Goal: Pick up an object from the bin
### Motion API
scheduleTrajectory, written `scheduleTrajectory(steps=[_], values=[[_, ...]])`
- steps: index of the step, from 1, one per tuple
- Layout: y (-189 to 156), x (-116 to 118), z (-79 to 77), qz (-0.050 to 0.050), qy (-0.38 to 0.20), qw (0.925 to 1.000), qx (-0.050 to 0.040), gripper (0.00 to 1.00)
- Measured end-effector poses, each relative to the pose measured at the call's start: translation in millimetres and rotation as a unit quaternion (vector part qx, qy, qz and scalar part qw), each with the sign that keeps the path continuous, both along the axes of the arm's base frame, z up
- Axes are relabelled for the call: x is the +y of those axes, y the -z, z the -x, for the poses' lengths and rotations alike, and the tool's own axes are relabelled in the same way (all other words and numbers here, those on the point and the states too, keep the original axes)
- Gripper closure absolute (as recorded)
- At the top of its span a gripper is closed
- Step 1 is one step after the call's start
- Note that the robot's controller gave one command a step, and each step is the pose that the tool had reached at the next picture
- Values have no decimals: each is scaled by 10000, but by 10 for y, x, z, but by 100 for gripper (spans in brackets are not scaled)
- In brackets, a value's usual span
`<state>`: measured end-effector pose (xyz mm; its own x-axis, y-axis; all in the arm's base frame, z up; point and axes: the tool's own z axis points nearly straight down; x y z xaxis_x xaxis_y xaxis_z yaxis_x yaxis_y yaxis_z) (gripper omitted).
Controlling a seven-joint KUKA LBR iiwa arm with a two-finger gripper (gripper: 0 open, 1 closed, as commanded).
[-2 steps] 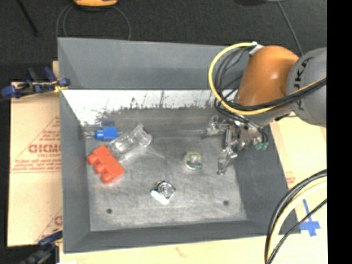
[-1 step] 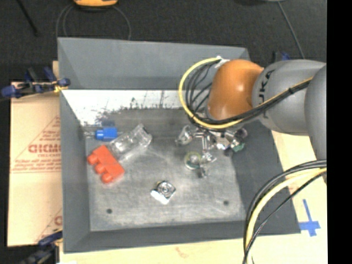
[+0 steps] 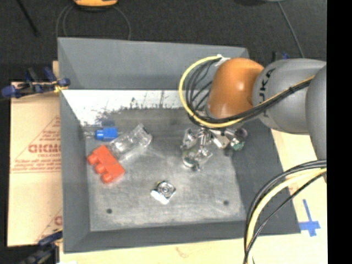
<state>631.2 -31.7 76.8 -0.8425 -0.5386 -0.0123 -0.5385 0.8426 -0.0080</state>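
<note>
Tan cardboard lies to the left, front and right of a grey metal bin, whose scuffed bottom is mostly bare. Nearest the front wall, a little left of the middle, lies a small silver piece (part metal, part white, its kind hard to tell). Further back on the left is a red block with studs on top. Just behind it, touching or nearly so, a clear piece lies askew. Beside that, towards the left wall, sits a blue cap. The gripper is low over the bottom, right of the middle, well apart from the red block and the clear piece. The silver piece is the nearest thing to it. Nothing shows in its grasp, and whether it is open or closed cannot be told. Behind it are the orange cover, looped cables and the grey arm, which stretches in from the right.
</note>
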Motion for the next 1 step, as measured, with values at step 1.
scheduleTrajectory(steps=[1], values=[[-2318, 113, 537, 20, -1466, 9892, 13, 100]])
